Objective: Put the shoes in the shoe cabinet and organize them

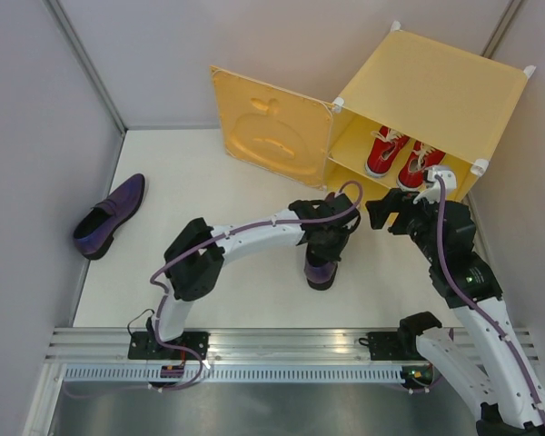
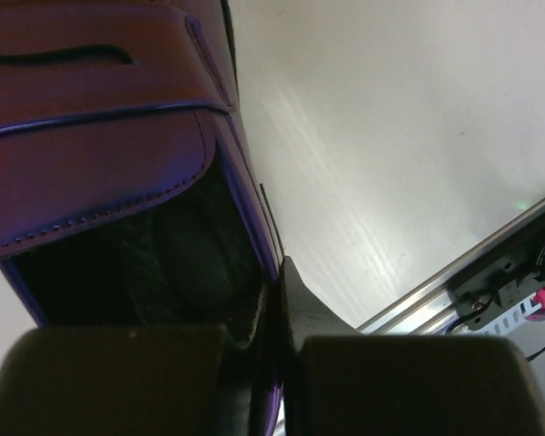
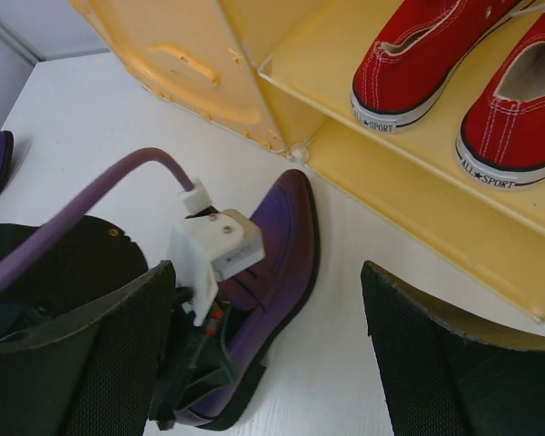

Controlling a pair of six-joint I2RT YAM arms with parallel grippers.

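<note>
Shut tight on the opening edge of a loafer, the left gripper is seen with the thin purple wall pinched between its jaws, a little behind the strap. The shoe is held over the table in front of the cabinet, its toe turned toward the lower compartment; whether the sole is lifted clear cannot be told. Just beyond and to the right, the right gripper is held with its jaws wide apart and nothing between them, poised above the gripped loafer and near the cabinet's front. Well off to the left, the second loafer is left lying by the wall, untouched by either arm. Farther back, the door is swung fully open, and the red sneakers are set side by side on the shelf, toes inward. About half of the job is judged done: one pair is stowed, and neither purple shoe is inside yet. What shows of the lower compartment is seen to hold no shoe, so it is likely meant for the loafers. The gripped one has to be slid in there, and its mate fetched and set alongside.
</note>
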